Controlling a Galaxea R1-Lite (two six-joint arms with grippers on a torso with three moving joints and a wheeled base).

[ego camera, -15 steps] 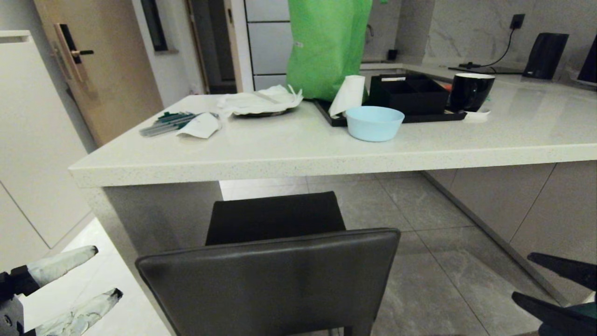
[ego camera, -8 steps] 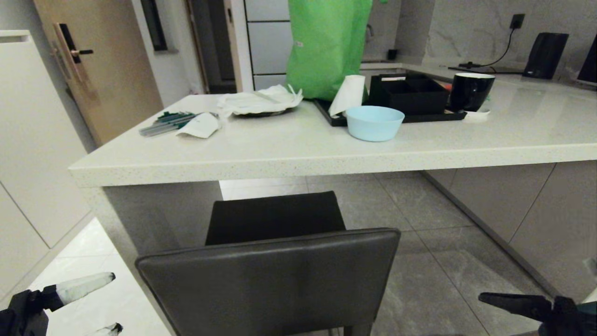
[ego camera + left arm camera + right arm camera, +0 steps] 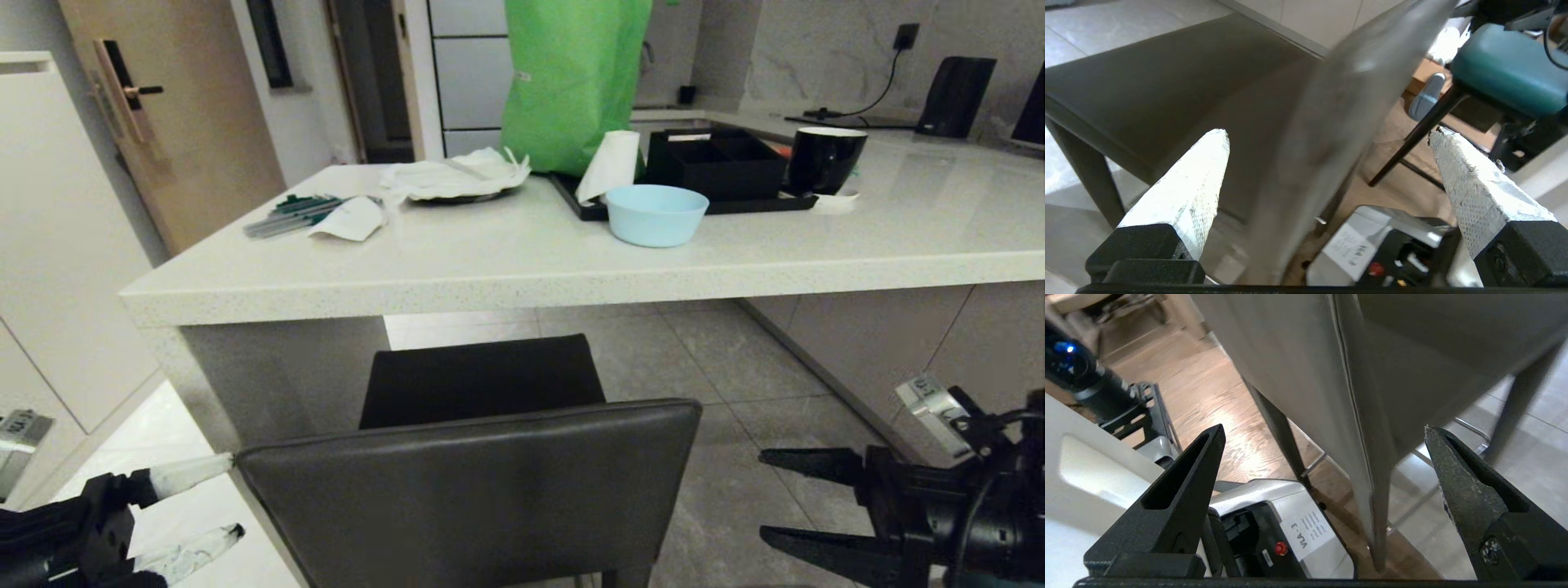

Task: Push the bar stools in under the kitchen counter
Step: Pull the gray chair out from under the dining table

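Two grippers flank the grey stool (image 3: 469, 482), which stands before the counter (image 3: 522, 269), seat partly beneath it. Left gripper (image 3: 214, 500), fingers apart, sits at the backrest's left edge. Right gripper (image 3: 763, 496), also spread, hangs just right of it.

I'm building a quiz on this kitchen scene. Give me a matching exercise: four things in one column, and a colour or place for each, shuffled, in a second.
Things:
1. bowl
2. mug
3. bag
4. grey stool

Descriptions:
A. bright green, standing at the back of the kitchen counter
B. on the floor, in front of the counter's edge
C. pale blue, near the counter's front edge
D. black, at the tray's right end

Pairs: 1-C, 2-D, 3-A, 4-B
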